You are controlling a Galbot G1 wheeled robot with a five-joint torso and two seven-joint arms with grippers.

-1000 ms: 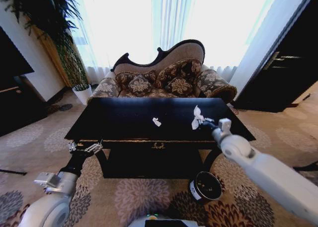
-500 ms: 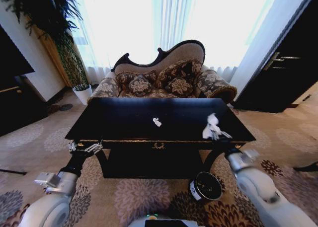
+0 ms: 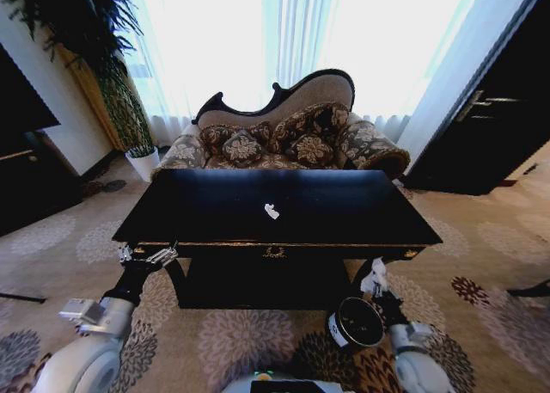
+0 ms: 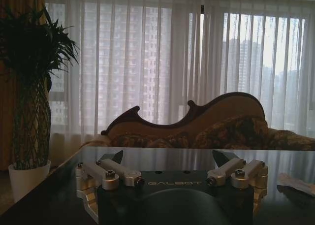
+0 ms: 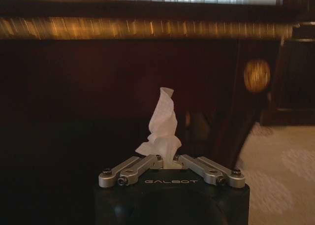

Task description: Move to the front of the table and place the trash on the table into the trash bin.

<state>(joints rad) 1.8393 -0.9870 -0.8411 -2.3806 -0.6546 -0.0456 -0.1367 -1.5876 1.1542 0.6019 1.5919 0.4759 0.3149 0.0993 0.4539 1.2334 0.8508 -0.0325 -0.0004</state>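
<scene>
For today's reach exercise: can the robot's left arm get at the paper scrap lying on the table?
Probably yes: the left claw sits open at the table's front left edge, with bare tabletop between it and the paper scrap.

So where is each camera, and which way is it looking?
Head: high on the robot, looking forward and down at the table, the bin and both arms.
Left wrist: low at the table's front left corner, looking across the top to the sofa and curtains; the open left pincer shows.
Right wrist: down by the table's front, facing its dark side; the right pincer pinches a paper scrap.
Head and right wrist share that scrap.
</scene>
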